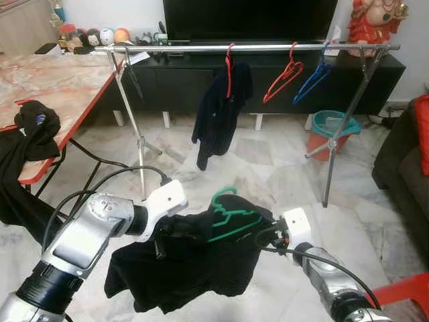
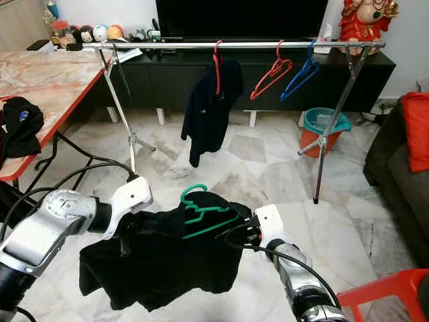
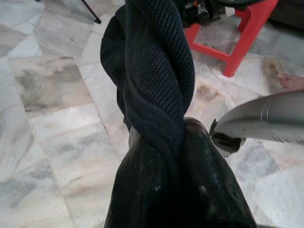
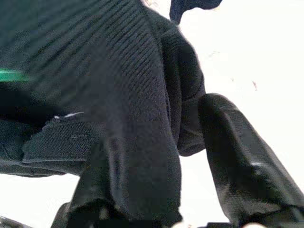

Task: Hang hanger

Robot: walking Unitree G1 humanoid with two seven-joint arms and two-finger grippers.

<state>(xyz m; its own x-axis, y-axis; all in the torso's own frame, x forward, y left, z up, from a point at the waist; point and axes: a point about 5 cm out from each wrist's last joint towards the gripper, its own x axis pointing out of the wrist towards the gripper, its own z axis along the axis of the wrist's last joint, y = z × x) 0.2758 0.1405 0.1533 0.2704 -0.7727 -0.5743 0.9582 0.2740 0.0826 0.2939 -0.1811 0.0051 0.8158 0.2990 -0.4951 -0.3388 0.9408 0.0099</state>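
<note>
Fingers of the left gripper are closed on a twisted fold of the black garment, as is seen in the left wrist view, where the dark knit cloth is squeezed between them. The right gripper is placed at the other side of the same garment; in the right wrist view one black finger stands beside the cloth and another is under it, but the cloth is not held between them. A green hanger is partly inside the garment, between the two grippers, with its hook turned up and away from the robot. The garment is held above the marble floor. A corner of a red stool is seen near the right arm. Farther away a metal clothes rail is standing, and on it are hung a red hanger with a dark garment, an empty red hanger and a blue hanger. Behind the rail a teal bucket is placed on the floor.
</note>
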